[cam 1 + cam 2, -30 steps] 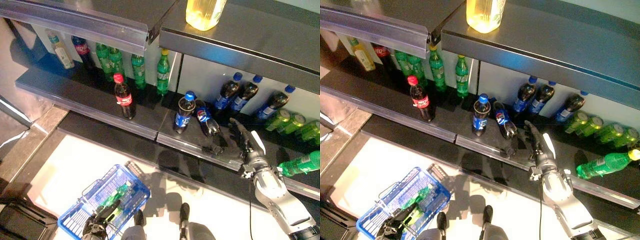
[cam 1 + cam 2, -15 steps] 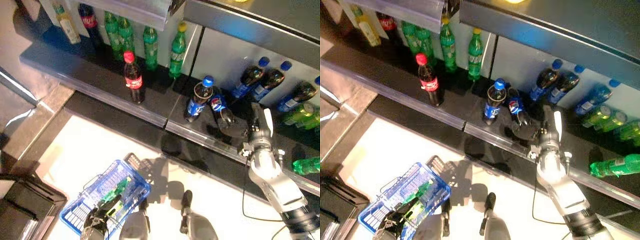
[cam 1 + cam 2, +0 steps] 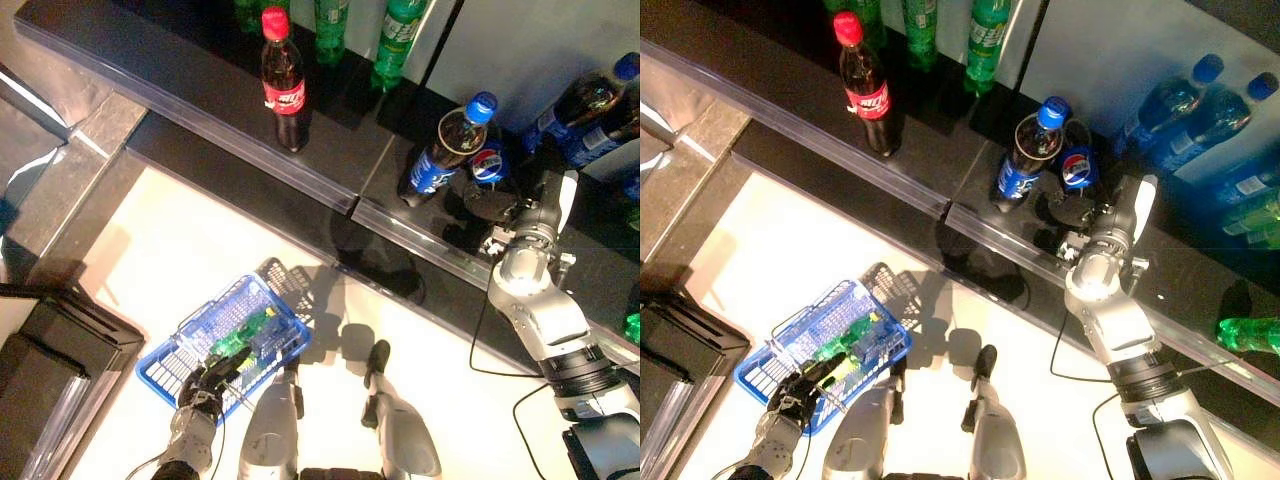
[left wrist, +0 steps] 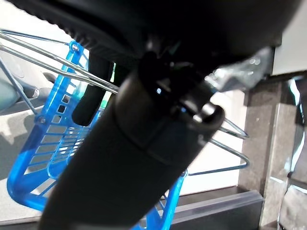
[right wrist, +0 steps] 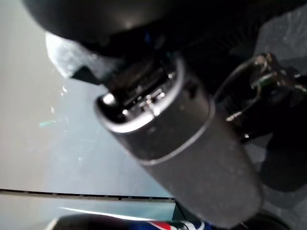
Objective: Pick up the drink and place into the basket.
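Note:
A cola bottle with a blue label lies on the dark lower shelf, right of an upright blue-capped cola bottle. My right hand is at the lying bottle's lower end and touches it; its white thumb cover stands up on the right. In the right wrist view the thumb crosses in front of the dark bottle. My left hand is shut on the wire handles of the blue basket, which hangs low at the left. A green drink lies in the basket.
A red-capped cola bottle stands at the shelf's front left. Green bottles stand behind it. More blue-capped bottles lean at the back right, and a green bottle lies at the far right. A clear rail edges the shelf. A dark box sits on the floor at the left.
The camera has tilted down, so the whole picture has shifted. My right hand has moved left from beside the lying cola bottle onto its lower end. The basket still hangs at the left.

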